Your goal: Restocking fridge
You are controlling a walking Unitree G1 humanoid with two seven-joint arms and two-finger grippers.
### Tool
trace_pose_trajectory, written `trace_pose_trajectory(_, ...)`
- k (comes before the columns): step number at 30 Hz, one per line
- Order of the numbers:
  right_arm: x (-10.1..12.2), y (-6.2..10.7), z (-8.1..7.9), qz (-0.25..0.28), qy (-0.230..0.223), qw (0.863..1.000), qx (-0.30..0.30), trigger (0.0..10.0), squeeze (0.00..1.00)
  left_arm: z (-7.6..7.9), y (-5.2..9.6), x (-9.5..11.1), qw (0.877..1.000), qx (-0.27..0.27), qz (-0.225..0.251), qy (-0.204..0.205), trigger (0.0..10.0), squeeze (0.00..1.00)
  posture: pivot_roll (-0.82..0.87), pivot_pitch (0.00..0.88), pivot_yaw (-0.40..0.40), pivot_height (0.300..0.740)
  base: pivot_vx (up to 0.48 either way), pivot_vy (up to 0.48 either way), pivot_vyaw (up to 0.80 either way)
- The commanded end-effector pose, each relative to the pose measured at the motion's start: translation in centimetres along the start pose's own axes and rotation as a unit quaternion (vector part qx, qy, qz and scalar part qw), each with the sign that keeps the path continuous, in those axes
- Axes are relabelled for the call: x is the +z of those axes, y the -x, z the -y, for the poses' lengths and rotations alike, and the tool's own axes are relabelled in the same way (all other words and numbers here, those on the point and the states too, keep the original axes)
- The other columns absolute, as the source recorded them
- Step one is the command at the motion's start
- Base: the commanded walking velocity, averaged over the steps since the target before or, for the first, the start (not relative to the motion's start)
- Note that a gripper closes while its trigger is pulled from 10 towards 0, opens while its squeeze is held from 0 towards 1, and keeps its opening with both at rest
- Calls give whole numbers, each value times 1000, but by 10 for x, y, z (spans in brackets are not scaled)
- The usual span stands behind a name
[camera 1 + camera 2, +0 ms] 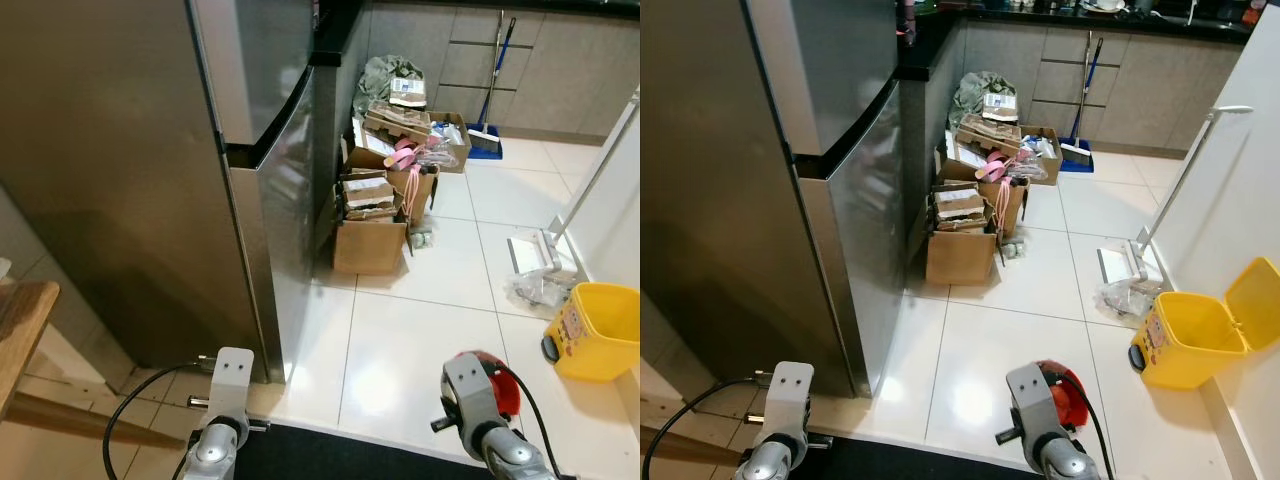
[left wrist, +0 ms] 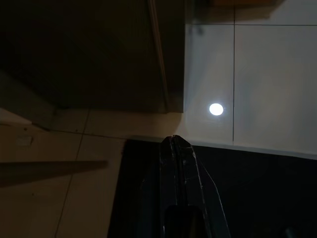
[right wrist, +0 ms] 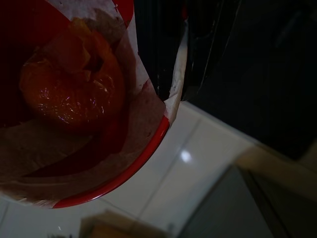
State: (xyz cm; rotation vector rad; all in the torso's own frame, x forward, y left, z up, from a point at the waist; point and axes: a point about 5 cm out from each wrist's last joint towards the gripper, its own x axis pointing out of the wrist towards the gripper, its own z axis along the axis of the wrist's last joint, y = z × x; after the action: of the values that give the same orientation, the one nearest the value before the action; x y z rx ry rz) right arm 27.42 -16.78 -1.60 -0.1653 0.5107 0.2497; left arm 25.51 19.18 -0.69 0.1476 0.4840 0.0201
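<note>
Both grippers hang low before the closed fridge (image 1: 150, 170)
Left gripper (image 2: 181, 148) fingers pressed together; right gripper (image 3: 190, 64) clamped on a red bowl (image 3: 74, 104) of orange food

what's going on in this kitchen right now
The robot stands on a black mat before the closed stainless steel fridge. Its right gripper holds a red-rimmed container of orange food covered in plastic wrap. The left gripper hangs empty, fingers together, above the tile floor. Nothing has gone into the fridge yet.

You face a big silver fridge (image 1: 150, 180), doors shut. At one o'clock boxes (image 1: 385, 200) pile up beside it. At three o'clock sits a yellow bin (image 1: 597, 330) on white tiles.
</note>
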Motion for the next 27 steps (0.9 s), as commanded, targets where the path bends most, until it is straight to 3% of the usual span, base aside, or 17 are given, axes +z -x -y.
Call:
trace_pose_trajectory(1,-2,2,4,3,-12,1000,-13,10000,0,-4,1,-2,1000,-3,-8,-8,10000,0,96,65,-65,740,0,0,0)
trace_pose_trajectory(5,-13,8,11,-3,-19,999,-32,10000,0,6,-5,6,1000,-17,-6,25,10000,0,61,61,-28,740,0,0,0)
trace_pose_trajectory(10,-21,14,17,-10,-23,999,-42,10000,0,14,-10,13,999,-32,-8,38,10000,0,38,60,-10,740,0,0,0)
trace_pose_trajectory(20,-21,14,19,-8,-28,998,-49,10000,0,13,-11,17,998,-40,-7,44,10000,0,29,62,0,740,0,0,0)
trace_pose_trajectory(27,-20,16,21,-1,-26,998,-53,10000,0,17,-13,20,997,-48,-6,54,10000,0,14,67,3,740,287,0,0)
